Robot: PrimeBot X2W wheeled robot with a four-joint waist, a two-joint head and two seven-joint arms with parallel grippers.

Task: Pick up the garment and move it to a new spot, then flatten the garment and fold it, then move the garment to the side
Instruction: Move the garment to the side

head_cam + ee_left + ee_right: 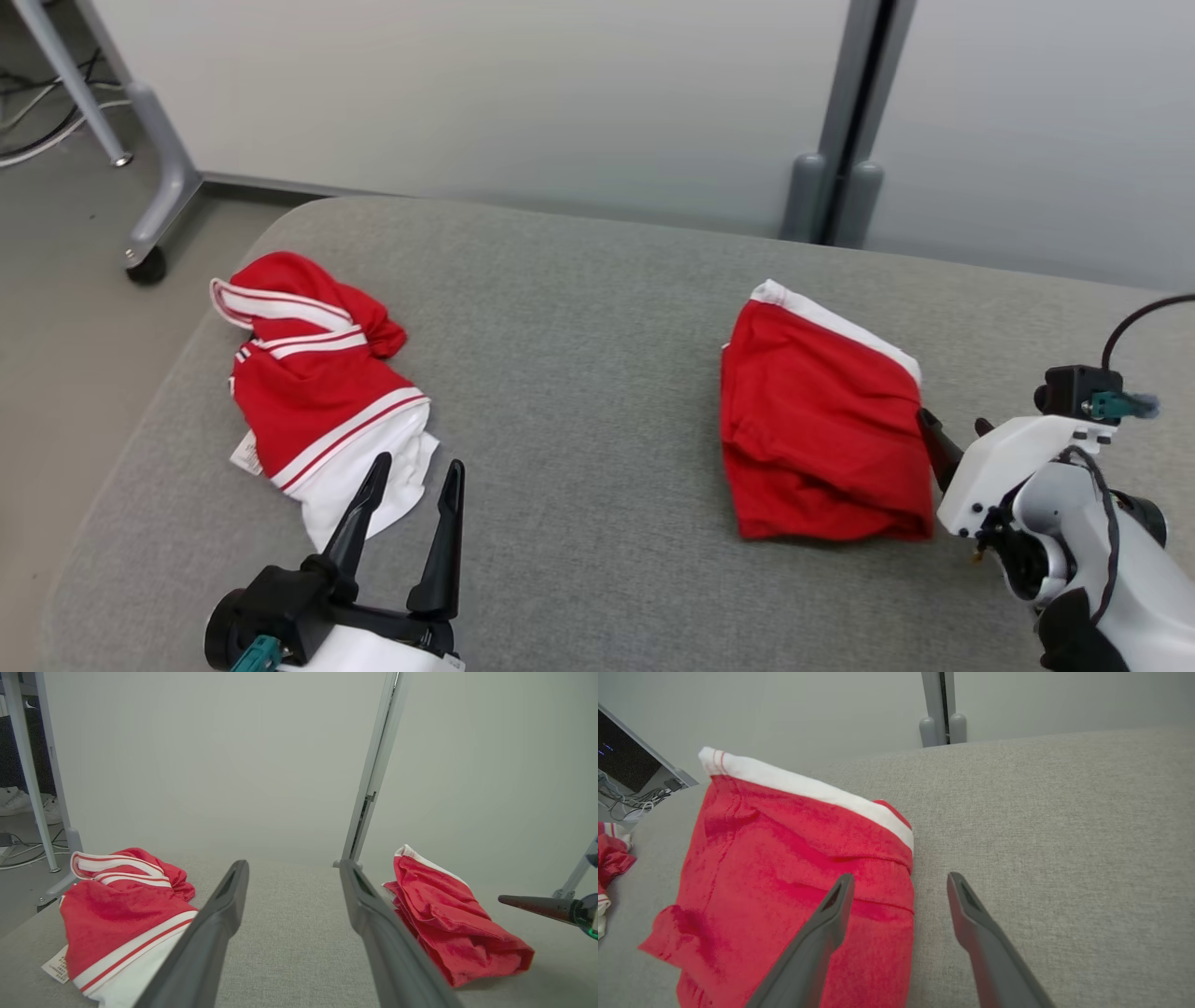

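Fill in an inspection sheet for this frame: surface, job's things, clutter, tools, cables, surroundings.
Surface: grey fabric pad, bare between the two garments.
Job's things: folded red garment with a white band, on the right; crumpled red-and-white striped garment, label showing, on the left.
Clutter: nothing seen.
Tools: left tool open, near the crumpled garment's white hem, holding nothing; right tool open, at the folded garment's right edge, holding nothing.
Cables: loose cables on the floor, far left; black cable on the right arm.
Surroundings: pale partition wall, grey post, wheeled table leg.
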